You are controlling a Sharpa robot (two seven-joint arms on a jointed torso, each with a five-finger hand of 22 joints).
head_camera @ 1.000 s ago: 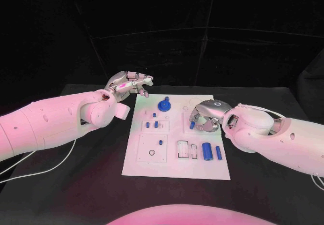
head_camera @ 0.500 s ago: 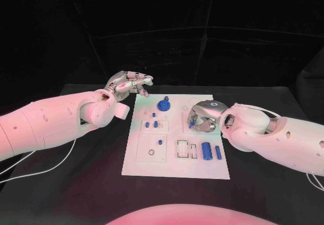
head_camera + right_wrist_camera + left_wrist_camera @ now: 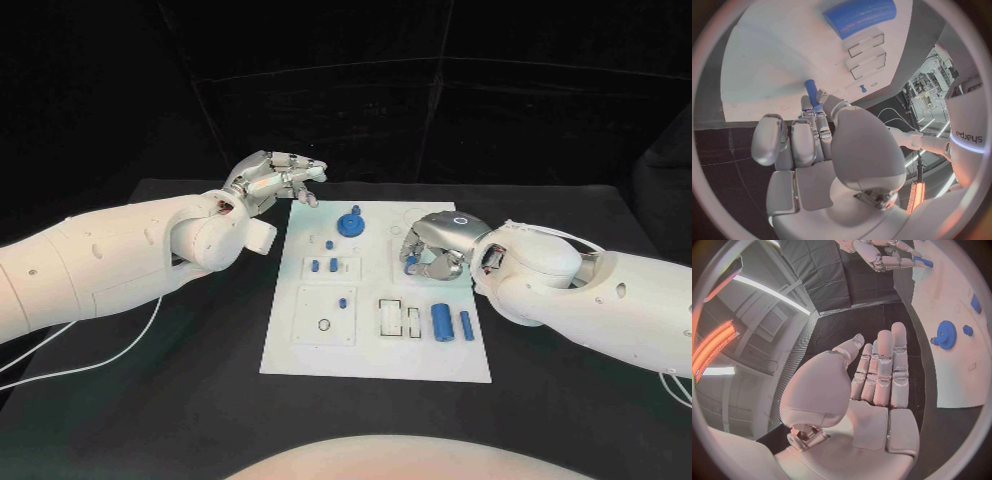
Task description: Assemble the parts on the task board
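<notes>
Right hand (image 3: 437, 243) pinching a slim blue peg (image 3: 811, 93) over the task board (image 3: 378, 365); just grasped, not yet being inserted. Left hand (image 3: 271, 180) empty, fingers loosely spread.

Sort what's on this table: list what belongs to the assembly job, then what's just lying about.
Job:
- white board
- blue gear
- blue peg pinched in the right hand
- large blue cylinder and thin blue pin
- small blue pieces

Lying about:
- white cable on the black table
- left hand, off the board, holding nothing
</notes>
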